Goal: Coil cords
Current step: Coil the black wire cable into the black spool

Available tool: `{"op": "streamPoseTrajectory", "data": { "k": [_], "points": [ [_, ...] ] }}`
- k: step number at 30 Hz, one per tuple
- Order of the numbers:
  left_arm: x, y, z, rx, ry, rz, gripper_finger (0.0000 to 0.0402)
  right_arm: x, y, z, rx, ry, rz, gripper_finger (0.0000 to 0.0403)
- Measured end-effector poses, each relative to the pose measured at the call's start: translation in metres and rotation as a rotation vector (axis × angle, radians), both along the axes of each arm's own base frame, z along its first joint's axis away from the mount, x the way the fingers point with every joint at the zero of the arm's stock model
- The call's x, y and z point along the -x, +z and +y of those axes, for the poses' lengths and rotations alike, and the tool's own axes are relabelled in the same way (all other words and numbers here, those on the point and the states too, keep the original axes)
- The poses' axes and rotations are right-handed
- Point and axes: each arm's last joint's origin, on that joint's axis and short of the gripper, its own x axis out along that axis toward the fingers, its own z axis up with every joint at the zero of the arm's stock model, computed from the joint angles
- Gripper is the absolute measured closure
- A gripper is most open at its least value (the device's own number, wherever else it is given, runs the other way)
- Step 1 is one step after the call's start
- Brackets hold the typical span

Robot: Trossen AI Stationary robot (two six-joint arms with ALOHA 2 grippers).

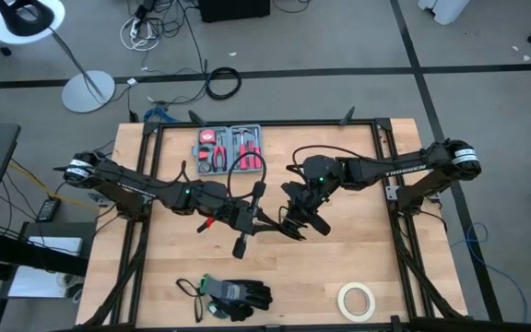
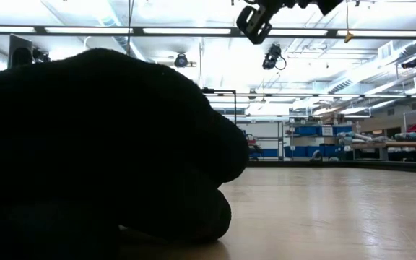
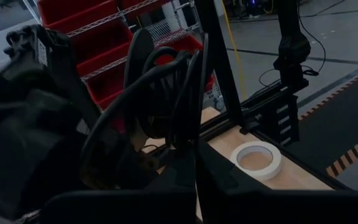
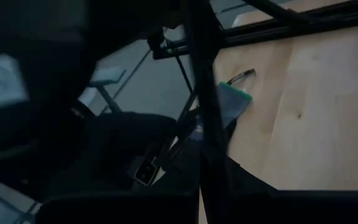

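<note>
Holding both arms over the middle of the counter (image 1: 376, 240), I have the cord (image 1: 247, 166) lifted off the wood between them. In the high view it shows as a dark bundle between the two claws, and a strand runs on toward the right claw (image 1: 295, 221). The left wrist view shows several turns of cord (image 3: 160, 93) bunched right in front of the left claw, which is clenched on the bundle. The right claw is clenched too, and in its wrist view a dark strand (image 4: 207, 112) runs straight up from between its fingers, so I judge it has just pinched the cord's free part.

I read this as mid-winding: some loops are gathered, a tail is left. My next move calls for the right arm to carry its strand around the held bundle while the left keeps the turns pinched, without letting them spring apart.

The black gloves (image 1: 238, 295) lie near the counter's front edge and cover the left half of the low view; the tape roll (image 1: 357, 300) sits toward the front right corner, well apart from the work.
</note>
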Motion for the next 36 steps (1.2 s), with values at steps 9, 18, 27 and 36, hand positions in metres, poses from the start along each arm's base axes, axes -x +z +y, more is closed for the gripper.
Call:
{"op": "streamPoseTrajectory", "data": {
  "k": [9, 18, 27, 36],
  "points": [
    [0.000, 0.002, 0.001, -0.009, 0.019, -0.023, 0.0402, 0.003, -0.020, 0.002, -0.071, -0.018, -0.030, 0.0402],
    [-0.001, 0.003, 0.002, -0.010, 0.057, -0.034, 0.0402, 0.018, -0.062, 0.020, -0.046, -0.068, 0.125, 0.0397],
    [-0.001, 0.003, 0.002, -0.006, 0.080, -0.030, 0.0402, 0.049, -0.085, 0.039, 0.093, -0.256, 0.138, 0.0399],
    [-0.001, 0.003, 0.003, -0.006, 0.103, -0.030, 0.0402, 0.063, -0.085, 0.065, 0.172, -0.303, 0.103, 0.0401]
  ]
}}
